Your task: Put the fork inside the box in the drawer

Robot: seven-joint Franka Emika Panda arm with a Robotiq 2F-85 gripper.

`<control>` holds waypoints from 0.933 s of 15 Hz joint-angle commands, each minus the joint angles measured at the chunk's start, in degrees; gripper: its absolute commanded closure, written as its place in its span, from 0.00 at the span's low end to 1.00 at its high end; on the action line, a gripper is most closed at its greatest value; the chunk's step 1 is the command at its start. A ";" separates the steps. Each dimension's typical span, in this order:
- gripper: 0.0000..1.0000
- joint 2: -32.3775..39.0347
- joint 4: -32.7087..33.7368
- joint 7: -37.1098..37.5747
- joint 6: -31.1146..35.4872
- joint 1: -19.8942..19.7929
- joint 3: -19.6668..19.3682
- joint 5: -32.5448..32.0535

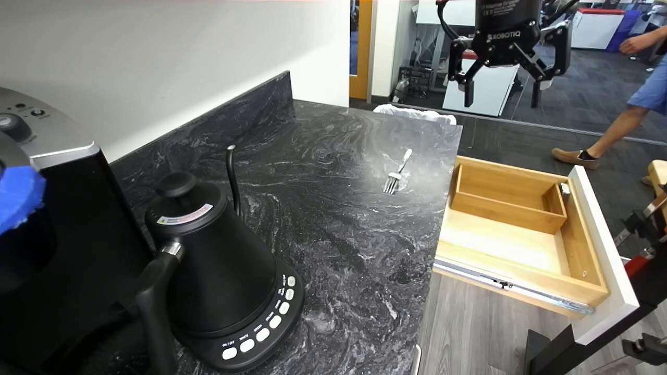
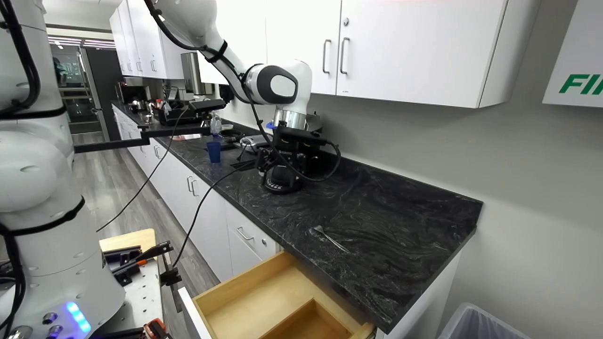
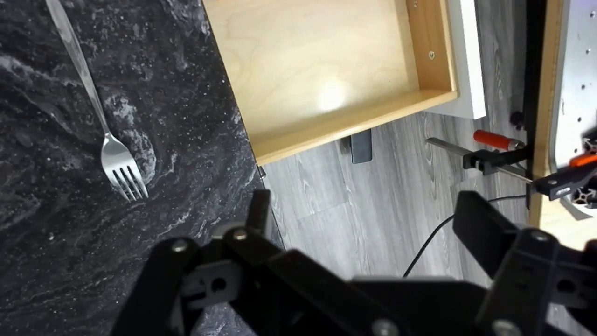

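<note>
Dark, pale-veined countertop (image 1: 333, 245) carries the fork (image 3: 114, 151), lying flat between the kettle (image 1: 224, 276) and the end edge, nearer the drawer-side edge than the back. So slim a thing on a hard top leaves little to pinch: stop too high and the jaws would likely meet above it, go too low and the fingertips would knock the surface. A grip well off its balance point could let it swing; a sideways brush might slide it toward that drawer-side edge.

Past the edge is the pulled-out drawer (image 1: 500, 242), with the box (image 1: 508, 213) inside, toward the side wall farther from the kettle. Let go early or crosswise, the fork might catch on the box's thin rim or land beside it.

Reaching out over the countertop, the arm (image 2: 202, 23) has its wrist bent down, and the gripper (image 1: 502, 99) hangs fingers-down, well apart from the fork. Its jaws stand wide with nothing between them; in the wrist view one finger overlaps the drawer-side edge, the other the floor (image 3: 326, 224).
</note>
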 commanded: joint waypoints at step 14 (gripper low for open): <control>0.00 0.01 0.11 -3.15 0.43 -1.60 1.43 0.00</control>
